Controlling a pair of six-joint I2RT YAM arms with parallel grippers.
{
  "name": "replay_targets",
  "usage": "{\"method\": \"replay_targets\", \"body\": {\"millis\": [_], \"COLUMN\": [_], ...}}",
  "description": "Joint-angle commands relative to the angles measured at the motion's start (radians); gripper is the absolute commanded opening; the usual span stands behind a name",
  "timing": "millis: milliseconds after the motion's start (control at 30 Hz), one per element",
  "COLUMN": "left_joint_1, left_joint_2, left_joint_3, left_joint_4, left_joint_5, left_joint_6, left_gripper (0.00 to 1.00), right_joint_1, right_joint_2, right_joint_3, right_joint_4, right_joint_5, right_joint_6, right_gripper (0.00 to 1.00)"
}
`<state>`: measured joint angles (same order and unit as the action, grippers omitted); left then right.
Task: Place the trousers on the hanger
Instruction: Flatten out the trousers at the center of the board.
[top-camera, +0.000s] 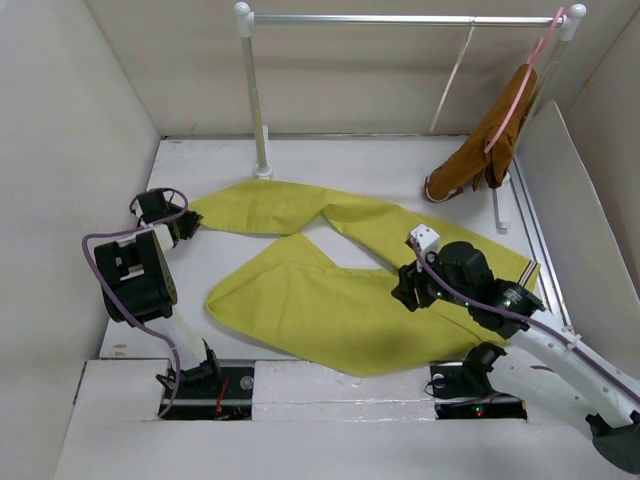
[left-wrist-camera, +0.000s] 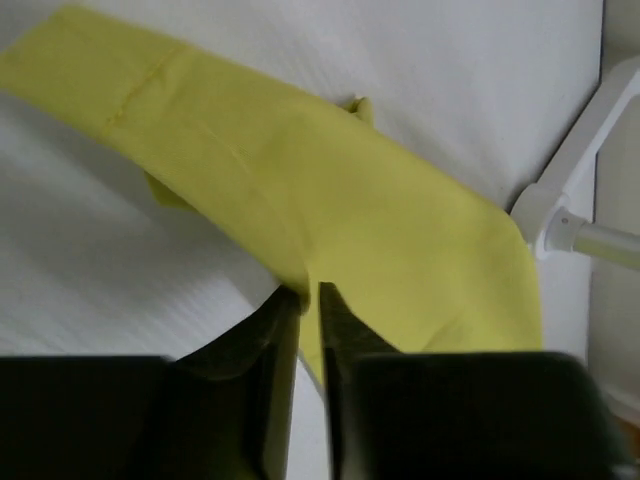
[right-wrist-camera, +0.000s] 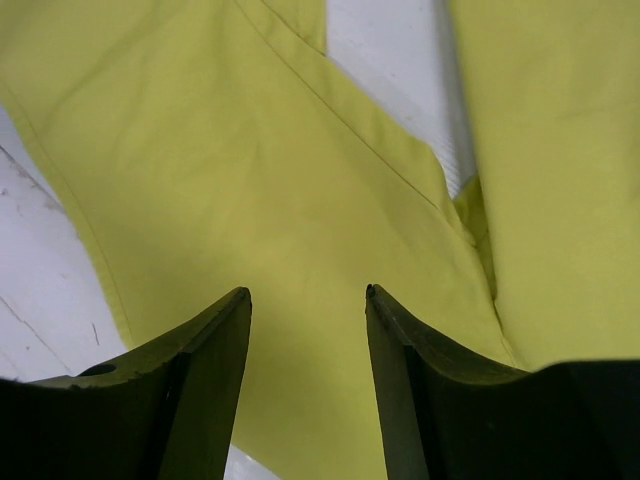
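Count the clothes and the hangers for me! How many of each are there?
Clothes: 2 (yellow-green trousers, brown garment)
Hangers: 2 (pink hanger, cream hanger)
Total: 4

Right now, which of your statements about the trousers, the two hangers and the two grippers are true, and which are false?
1. The trousers lie spread on the table. True.
2. The right gripper is shut on cloth. False: its jaws stand open above the trousers.
3. The rust-brown garment hangs on the pink hanger. True.
4. The cream-white hanger lies on the table. False: it hangs from the rail.
5. The left gripper pinches a trouser leg. True.
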<state>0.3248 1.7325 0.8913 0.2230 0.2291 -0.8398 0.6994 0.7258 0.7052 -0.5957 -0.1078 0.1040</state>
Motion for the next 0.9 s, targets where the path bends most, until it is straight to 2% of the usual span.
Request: {"method": "replay_targets", "body": {"millis": [0, 33, 100, 167, 200, 333, 433, 500, 600, 700, 767, 867], "left_joint_1": [0.003, 0.003, 0.003, -0.007, -0.029, -0.082, -0.092, -0.066, -0.015, 0.039, 0.12, 0.174], "left_joint_2": [0.007, 0.031, 0.033, 0.003, -0.069, -0.18, -0.329, -0.426, -0.485, -0.47, -0.44, -0.361], "left_joint_3": [0.104, 0.156, 0.211, 0.253, 0.323, 0.416, 0.309, 0.152, -0.078, -0.253, -0.355, -0.37], "left_joint_4": [0.085, 0.061, 0.044, 0.053, 0.052, -0.026, 0.013, 0.045, 0.07, 0.102, 0.192, 0.213], "left_joint_5": [0.022, 0.036, 0.053, 0.134, 0.18, 0.197, 0.196, 0.174, 0.162, 0.144, 0.186, 0.167], "left_joint_6": [0.001, 0.016, 0.016, -0.005, -0.011, 0.05, 0.059, 0.056, 0.041, -0.013, -0.056, -0.052], "left_gripper": [0.05, 0.0, 0.0, 0.0, 0.0, 0.0, 0.0, 0.0, 0.0, 0.0, 0.0, 0.0], "right_joint_1": [0.064, 0.087, 0.097, 0.106, 0.106, 0.106, 0.106, 0.106, 0.106, 0.097, 0.097, 0.086], "right_joint_2": [0.044, 0.088, 0.101, 0.136, 0.167, 0.198, 0.213, 0.228, 0.244, 0.244, 0.239, 0.224], "right_joint_3": [0.028, 0.052, 0.059, 0.086, 0.097, 0.119, 0.129, 0.131, 0.122, 0.12, 0.122, 0.123], "right_joint_4": [0.126, 0.137, 0.149, 0.154, 0.16, 0.163, 0.165, 0.162, 0.162, 0.155, 0.139, 0.102], "right_joint_5": [0.04, 0.051, 0.054, 0.062, 0.063, 0.063, 0.062, 0.054, 0.039, 0.026, 0.022, 0.01], "right_joint_6": [0.054, 0.056, 0.053, 0.037, 0.017, -0.006, -0.015, -0.026, -0.04, -0.052, -0.061, -0.076], "right_gripper": [0.55, 0.55, 0.55, 0.55, 0.55, 0.55, 0.55, 0.55, 0.55, 0.55, 0.55, 0.56]}}
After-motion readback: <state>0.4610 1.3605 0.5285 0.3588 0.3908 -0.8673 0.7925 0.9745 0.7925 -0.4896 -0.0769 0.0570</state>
